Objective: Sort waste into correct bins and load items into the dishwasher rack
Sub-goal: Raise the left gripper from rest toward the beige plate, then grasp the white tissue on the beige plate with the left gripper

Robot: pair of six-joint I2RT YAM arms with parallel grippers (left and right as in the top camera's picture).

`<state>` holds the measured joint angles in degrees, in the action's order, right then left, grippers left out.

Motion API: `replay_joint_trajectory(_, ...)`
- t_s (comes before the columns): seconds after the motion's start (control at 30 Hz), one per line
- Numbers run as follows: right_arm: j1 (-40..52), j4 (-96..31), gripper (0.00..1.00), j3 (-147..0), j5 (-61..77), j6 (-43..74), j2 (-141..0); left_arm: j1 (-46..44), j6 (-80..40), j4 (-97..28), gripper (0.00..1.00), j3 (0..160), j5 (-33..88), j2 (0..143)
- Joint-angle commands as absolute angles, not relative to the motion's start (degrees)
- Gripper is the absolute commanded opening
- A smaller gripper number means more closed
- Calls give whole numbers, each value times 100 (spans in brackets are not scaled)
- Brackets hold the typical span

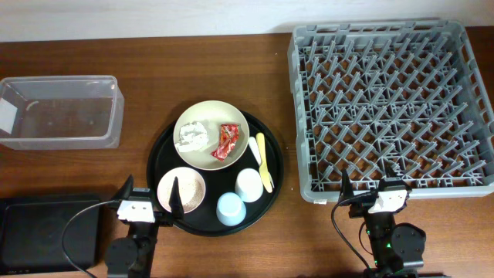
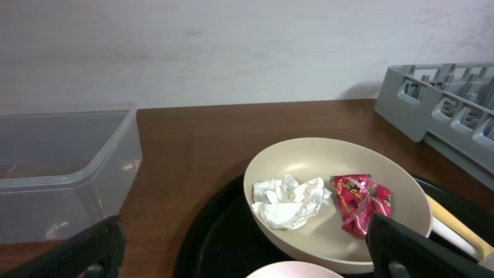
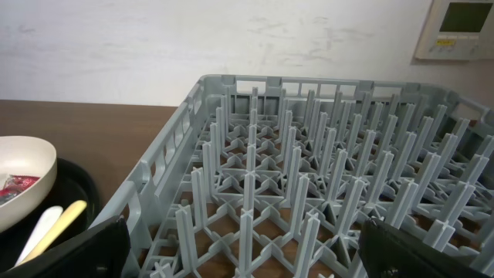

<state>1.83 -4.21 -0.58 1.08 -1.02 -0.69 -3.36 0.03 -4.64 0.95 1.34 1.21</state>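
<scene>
Crumpled paper wad (image 1: 192, 137) and red wrapper (image 1: 228, 141) in cream bowl (image 1: 212, 114) on round black tray (image 1: 157, 158)

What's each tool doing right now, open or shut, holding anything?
Left tool: open, holding nothing.
Right tool: open, holding nothing.

Table between tub (image 1: 62, 112) and rack (image 1: 390, 108): mostly taken up by the round tray. Round tray (image 1: 152, 166) closely loaded; only a narrow strip of table separates it from the rack. Rack wall stands just before my right pincer (image 3: 247, 251); upright pegs (image 3: 252, 166) crowd inside.
</scene>
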Motion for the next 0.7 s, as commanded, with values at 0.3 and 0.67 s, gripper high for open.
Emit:
replay_joint_trajectory(0.3, 222, -454, 98, -32, 75, -58, -38, -336, -585, 169, 99, 156, 2440, 67)
replay_joint_trajectory(0.67, 224, -454, 98, -32, 75, -58, -38, -331, -596, -1343, 99, 3994, 2724, 1883)
